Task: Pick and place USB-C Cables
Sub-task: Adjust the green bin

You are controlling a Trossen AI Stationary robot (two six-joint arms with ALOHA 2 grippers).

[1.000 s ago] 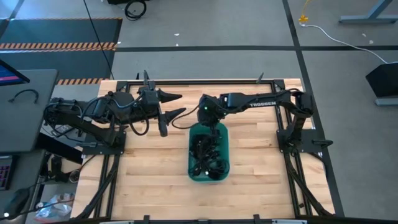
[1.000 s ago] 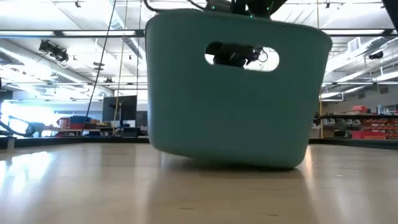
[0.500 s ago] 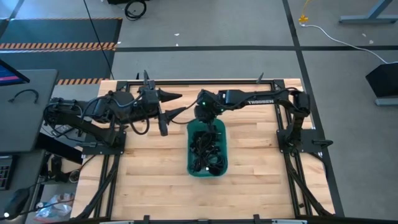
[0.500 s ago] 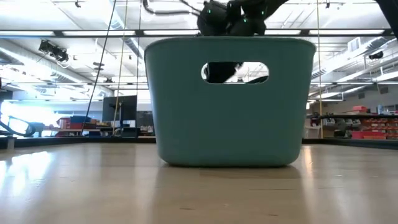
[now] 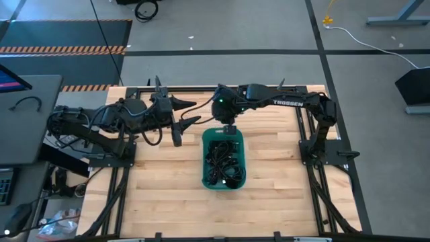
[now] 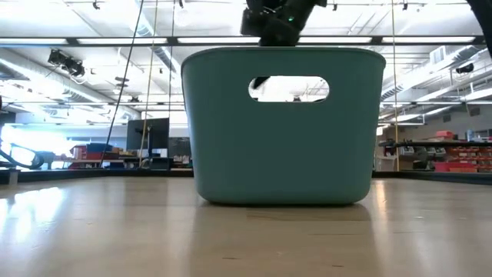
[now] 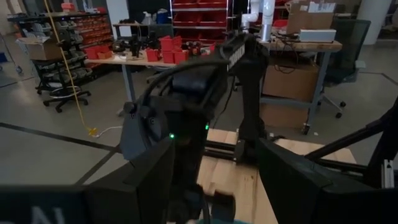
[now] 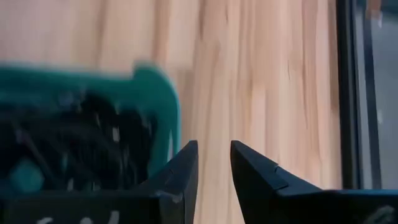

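A teal plastic tub (image 5: 205, 165) stands flat on the wooden table, mid-table; its near wall with a handle slot fills the low view (image 6: 284, 146). Several black USB-C cable bundles (image 5: 224, 161) lie tangled inside it, also showing in the right wrist view (image 8: 68, 143). My right gripper (image 5: 228, 128) hangs above the tub's far end, pointing down, slightly open and empty (image 8: 212, 149), clear of the rim (image 8: 158, 81). My left gripper (image 5: 191, 112) waits part open, level, beside the tub's far left corner (image 7: 214, 186).
Bare wood (image 5: 168, 181) lies to the left, right and near side of the tub. Black frame rails (image 5: 306, 144) edge the table. My two arms stand close together over the far half of the table; the right arm (image 7: 186, 112) fills the left wrist view.
A second ago the tub hung tilted, one side off the table, with my right gripper at its far wall. It now sits flat, shifted slightly toward the far edge. My right gripper has come away from it, rising and moving toward the far edge.
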